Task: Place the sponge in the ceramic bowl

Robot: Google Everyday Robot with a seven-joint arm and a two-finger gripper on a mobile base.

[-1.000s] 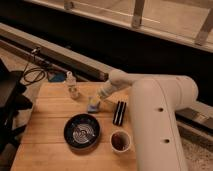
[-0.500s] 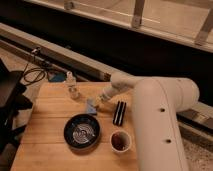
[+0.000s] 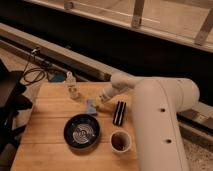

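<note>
Gripper: my gripper [image 3: 102, 97] sits over the far middle of the wooden table [image 3: 47, 117], at the end of the white arm [image 3: 160, 115] that reaches in from the right. I cannot tell whether it is clamped on anything or standing free.

Sponge: the sponge [image 3: 91, 106] is right at the gripper's left, near side, just beyond the far rim of the ceramic bowl [image 3: 69, 133]. I cannot tell whether it is touching the table or lifted off it.

Bowl: it stands near the middle of the table with its pale rings showing and nothing inside it.

Change: over the last second the sponge has crept a little left and nearer, towards the bowl's far rim. The gripper has hardly shifted, and the bowl has stayed where it was.

Meaning: the gap between sponge and bowl is closing, but the sponge is not in the bowl. I cannot tell whether I have hold of it, though I judge this to be the grasp of the sponge. It lies short of the rim.

Neighbours: the black ribbed bar [image 3: 119, 113] lies to the right of the sponge, the pale cup [image 3: 120, 141] stands right of the bowl, and a small bottle [image 3: 73, 89] stands to the far left. All are off the short line from sponge to bowl.
</note>
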